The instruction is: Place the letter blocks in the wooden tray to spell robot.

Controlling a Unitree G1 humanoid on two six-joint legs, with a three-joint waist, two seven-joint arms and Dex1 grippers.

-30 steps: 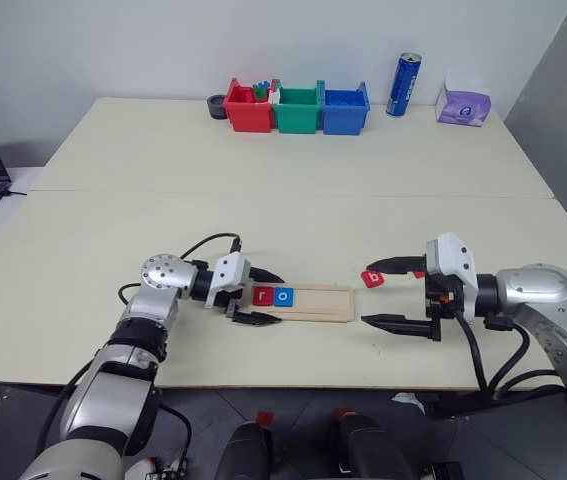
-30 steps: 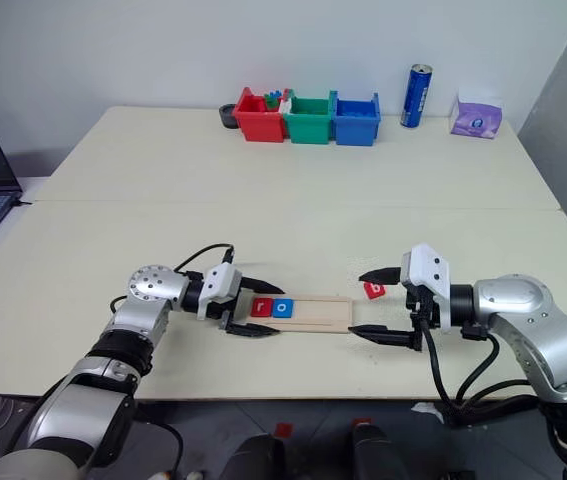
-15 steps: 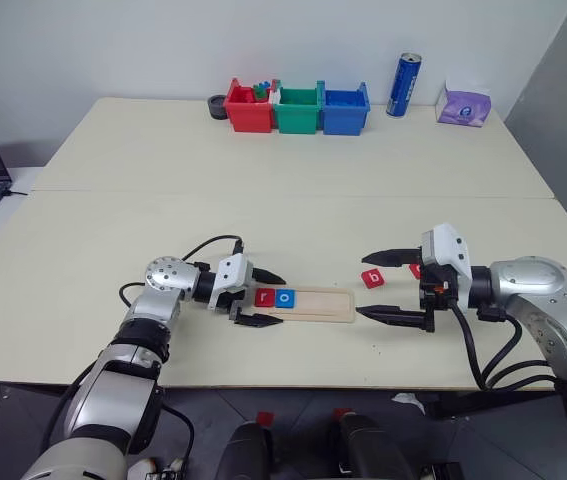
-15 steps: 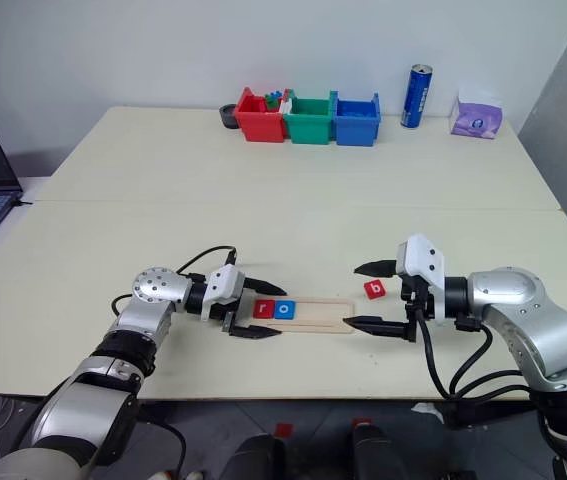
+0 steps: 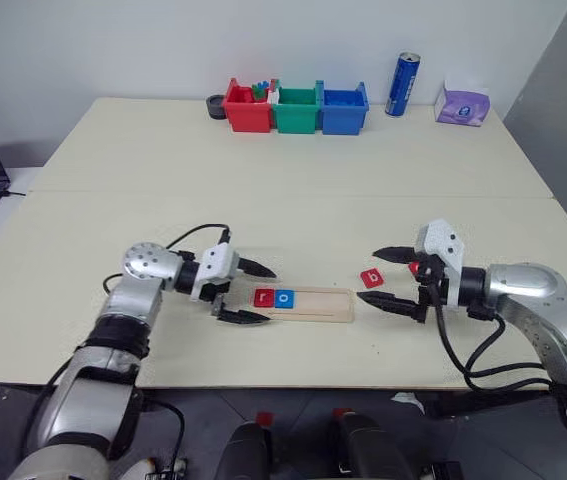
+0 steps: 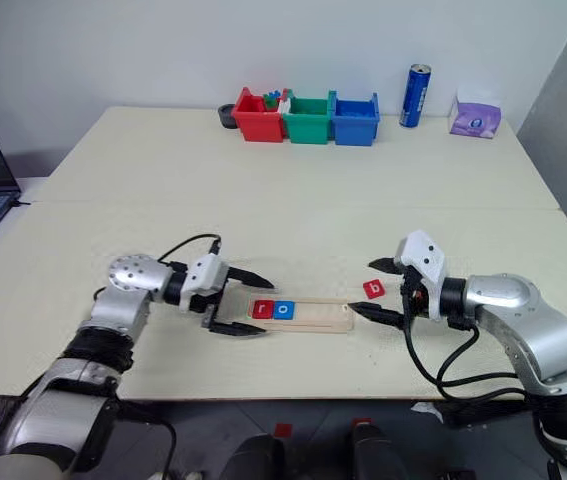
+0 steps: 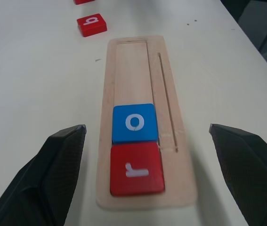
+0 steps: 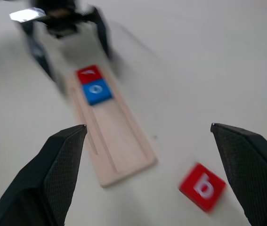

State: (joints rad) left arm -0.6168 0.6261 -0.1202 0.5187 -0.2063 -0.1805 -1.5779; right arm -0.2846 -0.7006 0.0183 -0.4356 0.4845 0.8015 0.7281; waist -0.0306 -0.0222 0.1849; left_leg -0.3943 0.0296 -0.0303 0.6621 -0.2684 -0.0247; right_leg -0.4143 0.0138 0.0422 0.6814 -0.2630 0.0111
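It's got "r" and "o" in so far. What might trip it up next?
The red b block lies tilted on the table, so the open right gripper closing in on it may push it away or pinch it crooked. The wooden tray lies loose and the open left gripper straddles its end; a nudge could shift the r and o.

left hand drew back from wooden tray; right hand neared tray end

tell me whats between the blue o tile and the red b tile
Only the wooden tray's bare groove, then bare table, between the blue o tile and the red b tile; left wrist view.
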